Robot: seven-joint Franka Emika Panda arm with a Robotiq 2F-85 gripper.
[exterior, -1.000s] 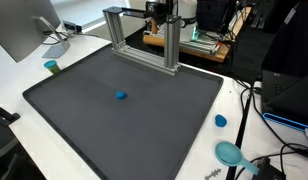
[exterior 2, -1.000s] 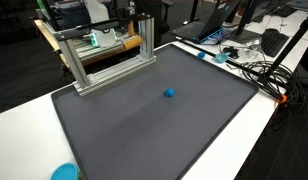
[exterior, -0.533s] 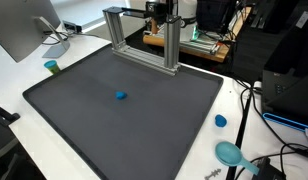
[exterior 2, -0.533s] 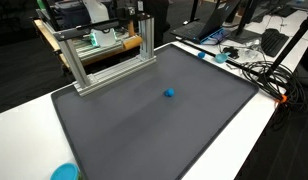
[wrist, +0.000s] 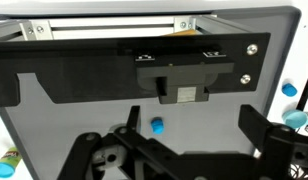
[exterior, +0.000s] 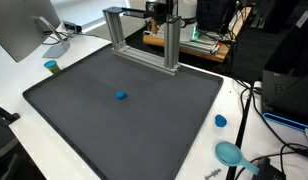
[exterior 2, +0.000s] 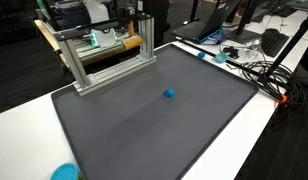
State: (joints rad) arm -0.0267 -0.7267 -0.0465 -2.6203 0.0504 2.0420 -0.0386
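Note:
A small blue object (exterior: 121, 96) lies near the middle of a dark grey mat (exterior: 84, 125); it also shows in an exterior view (exterior 2: 169, 93) and in the wrist view (wrist: 157, 126). My gripper (wrist: 192, 120) shows only in the wrist view, high above the mat. Its two dark fingers are spread wide apart with nothing between them. The blue object sits below, close to the left finger in that view. The gripper is out of view in both exterior views.
An aluminium frame (exterior: 144, 40) stands at the mat's back edge, also in an exterior view (exterior 2: 104, 55). A blue cap (exterior: 221, 121), a teal scoop (exterior: 230, 153), a green tub with a blue lid, a monitor (exterior: 24, 30) and cables (exterior 2: 249, 65) lie around the mat.

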